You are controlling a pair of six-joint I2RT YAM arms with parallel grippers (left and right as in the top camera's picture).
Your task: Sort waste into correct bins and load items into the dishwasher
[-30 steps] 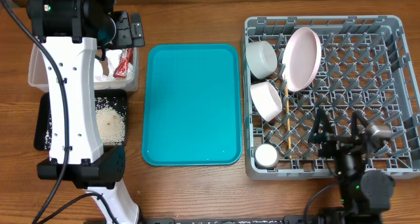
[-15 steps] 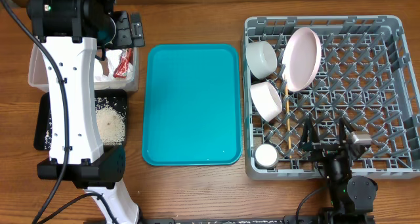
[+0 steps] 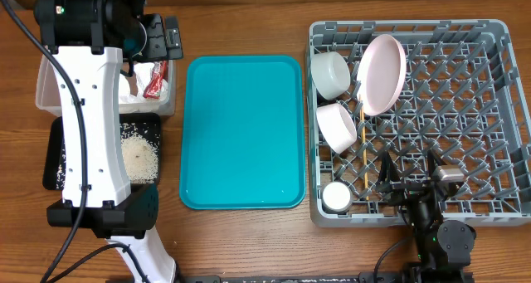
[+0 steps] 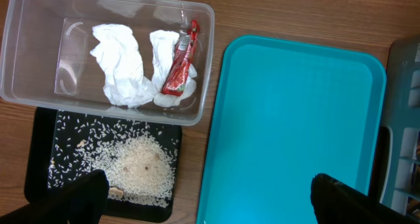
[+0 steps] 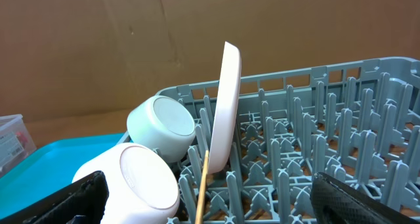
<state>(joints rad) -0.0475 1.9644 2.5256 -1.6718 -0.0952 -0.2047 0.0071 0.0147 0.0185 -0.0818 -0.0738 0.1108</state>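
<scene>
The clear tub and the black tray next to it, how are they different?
The clear tub is see-through with tall walls; the black tray is dark and shallow. The clear tub holds crumpled napkins and a red wrapper; the black tray holds loose rice. Both are rectangles, sitting side by side left of the teal tray.
</scene>
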